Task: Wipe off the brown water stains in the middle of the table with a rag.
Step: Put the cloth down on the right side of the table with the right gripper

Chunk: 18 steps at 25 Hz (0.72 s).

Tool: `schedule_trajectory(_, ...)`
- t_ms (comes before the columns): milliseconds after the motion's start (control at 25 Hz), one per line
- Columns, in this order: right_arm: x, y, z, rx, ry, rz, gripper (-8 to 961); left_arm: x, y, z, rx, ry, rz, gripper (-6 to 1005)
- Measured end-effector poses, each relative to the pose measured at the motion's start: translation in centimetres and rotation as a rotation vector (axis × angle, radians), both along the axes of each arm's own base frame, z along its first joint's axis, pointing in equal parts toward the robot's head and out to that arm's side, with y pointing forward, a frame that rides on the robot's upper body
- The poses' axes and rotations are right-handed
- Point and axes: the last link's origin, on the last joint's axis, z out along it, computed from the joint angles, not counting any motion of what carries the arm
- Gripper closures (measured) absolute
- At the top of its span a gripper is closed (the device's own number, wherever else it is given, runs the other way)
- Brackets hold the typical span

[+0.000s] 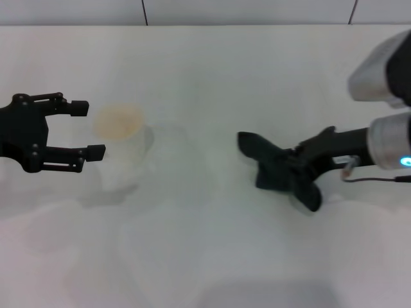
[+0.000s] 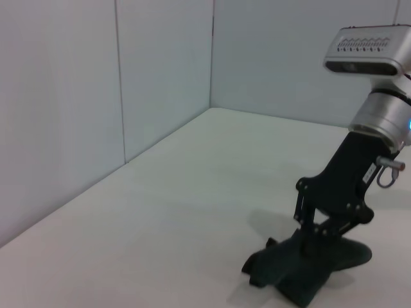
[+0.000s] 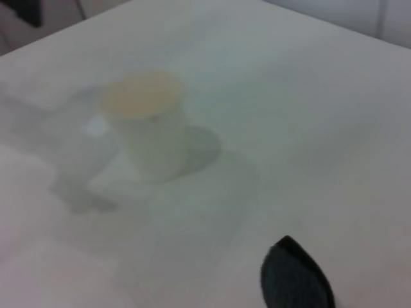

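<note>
A: Big picture: the wide plain white table (image 1: 212, 83), a white paper cup of tan liquid (image 1: 122, 144) standing at its left part.

B: And the right gripper (image 1: 302, 183)?

A: Low on the right half, clamped on the dark, nearly black soft rag (image 1: 270, 163), which lies on the tabletop.

B: Left gripper (image 1: 87, 130)?

A: Jaws spread wide, just beside the cup. No brown stain visible.
</note>
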Motion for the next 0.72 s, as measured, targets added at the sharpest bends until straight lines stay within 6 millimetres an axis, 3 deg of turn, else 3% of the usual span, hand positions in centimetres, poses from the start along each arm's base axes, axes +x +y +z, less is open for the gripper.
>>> schedule_trajectory(520, 3.9, -0.4, 3.9, 0.04, 0.01, -0.109, 876, 0.2, 0.0, -0.3, 0.001, -0.013, -0.005, 118)
schedule_trajectory(720, 4.7, -0.6, 4.4, 0.044, 0.012, -0.123, 825, 0.3, 0.0, -0.3, 0.0, -0.015, -0.005, 118)
